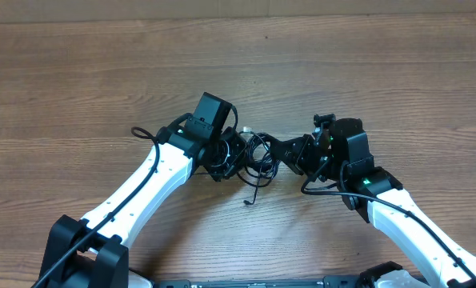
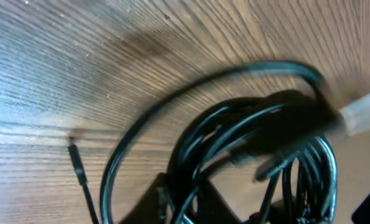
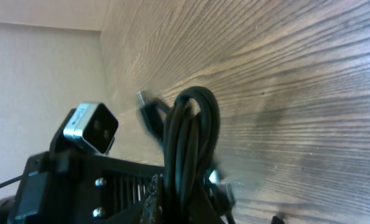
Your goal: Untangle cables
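Observation:
The cables are one knotted bundle of thin black cords between my two grippers at the table's middle. One loose end trails toward the front. My left gripper is shut on strands at the bundle's left side. In the left wrist view the loops fan out from the fingers, with a thin plug tip at the left and a pale plug at the right. My right gripper is shut on the right side. In its wrist view a tall loop rises from the jaws.
The wooden table lies all round. A thin black loop sits beside the left arm's forearm. The left arm's wrist camera stands close to the left of the held loop in the right wrist view.

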